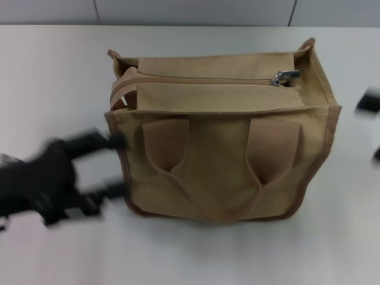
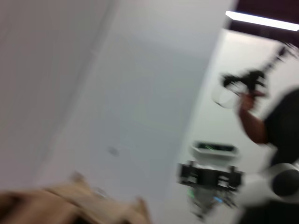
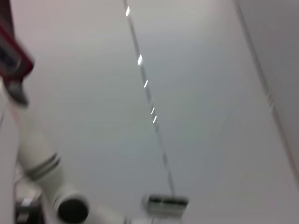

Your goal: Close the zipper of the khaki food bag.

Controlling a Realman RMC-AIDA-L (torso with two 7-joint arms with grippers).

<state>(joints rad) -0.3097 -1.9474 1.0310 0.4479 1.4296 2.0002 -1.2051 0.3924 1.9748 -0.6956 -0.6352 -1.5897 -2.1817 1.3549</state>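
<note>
The khaki food bag [image 1: 219, 160] stands in the middle of the white table in the head view, a wide handle hanging down the near side. The zipper [image 1: 208, 79] runs along its top, and the silver pull tab [image 1: 285, 76] lies near the right end. At the left end a dark gap shows under the top flap. My left gripper [image 1: 113, 166] is blurred and open at the bag's left side, its fingertips reaching the side wall. At the right edge only blurred dark parts of my right gripper [image 1: 371, 102] show, apart from the bag. In the left wrist view a khaki corner of the bag [image 2: 70, 205] shows.
The table [image 1: 53, 77] spreads white around the bag, with a grey wall behind its far edge. The left wrist view shows a person [image 2: 275, 126] and another machine [image 2: 210, 175] far off. In the right wrist view there is a white robot arm [image 3: 37, 158].
</note>
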